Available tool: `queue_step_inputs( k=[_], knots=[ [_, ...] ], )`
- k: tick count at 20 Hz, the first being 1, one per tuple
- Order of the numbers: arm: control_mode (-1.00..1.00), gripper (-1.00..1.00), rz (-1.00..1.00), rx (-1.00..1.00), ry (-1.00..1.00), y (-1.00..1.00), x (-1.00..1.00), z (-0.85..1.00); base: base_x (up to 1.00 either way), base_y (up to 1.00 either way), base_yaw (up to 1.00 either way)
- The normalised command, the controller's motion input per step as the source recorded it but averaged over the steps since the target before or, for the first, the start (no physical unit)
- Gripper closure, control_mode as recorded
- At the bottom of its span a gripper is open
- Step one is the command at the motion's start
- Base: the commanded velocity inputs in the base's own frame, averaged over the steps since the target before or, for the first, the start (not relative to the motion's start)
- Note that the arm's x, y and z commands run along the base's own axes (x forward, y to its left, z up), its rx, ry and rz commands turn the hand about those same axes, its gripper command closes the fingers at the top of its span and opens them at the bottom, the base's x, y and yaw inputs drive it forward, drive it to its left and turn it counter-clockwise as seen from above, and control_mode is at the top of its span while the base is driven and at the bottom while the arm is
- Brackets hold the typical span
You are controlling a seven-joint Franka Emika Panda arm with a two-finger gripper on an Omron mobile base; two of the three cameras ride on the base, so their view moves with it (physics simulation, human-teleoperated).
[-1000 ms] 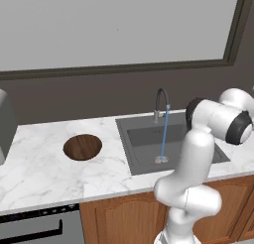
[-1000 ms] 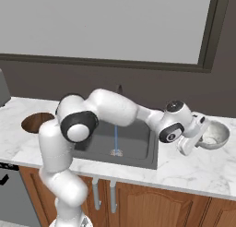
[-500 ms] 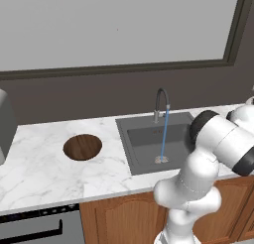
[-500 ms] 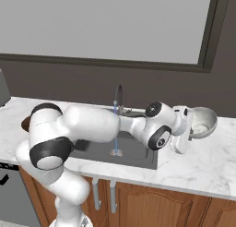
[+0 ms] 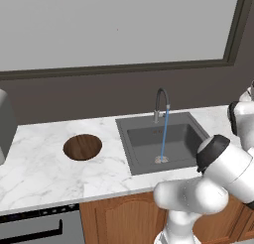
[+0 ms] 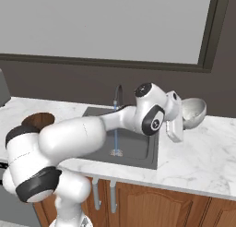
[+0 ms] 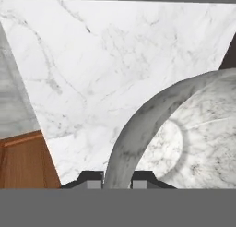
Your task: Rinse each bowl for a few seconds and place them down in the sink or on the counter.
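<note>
Gripping the pale grey-white bowl by its rim, with the gripper clenched on it: one dark fingertip on the outer wall, the other on the inner side, rim pinched between. Held clear of the counter, tipped on edge, hollow facing toward the right base camera. Positioned in the air to the right of the sink, above bare marble-look top, not touching it. Seen from the hand view as a thick veined grey rim arching from the bottom centre up to the right, with the bowl's inner floor at lower right and white marble behind.

Resting flat on the counter to the left of the sink: dark brown bowl, upright, well apart from the basin edge. Visible also at the left edge of the right base view, partly hidden behind the arm.

Running: thin blue stream of water from the arched dark faucet straight down to the round drain. Same stream seen in the right base view, falling behind the forearm. Nothing under the stream.

Reaching across the sink from left to right in the right base view: white arm, wrist turned near the basin's right edge. Brown wooden cabinet doors below the counter; dark-framed window above the back wall.
</note>
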Motion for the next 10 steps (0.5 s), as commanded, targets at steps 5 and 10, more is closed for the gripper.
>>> queue_step_inputs(
  k=[5,10],
  knots=[
    [-1.00,1.00,0.19,0.00,0.22,0.30,-0.25,0.11,0.00,0.00,0.00],
    [-1.00,1.00,0.14,0.06,0.09,0.05,-0.15,-0.18,0.00,0.00,0.00]
  ],
)
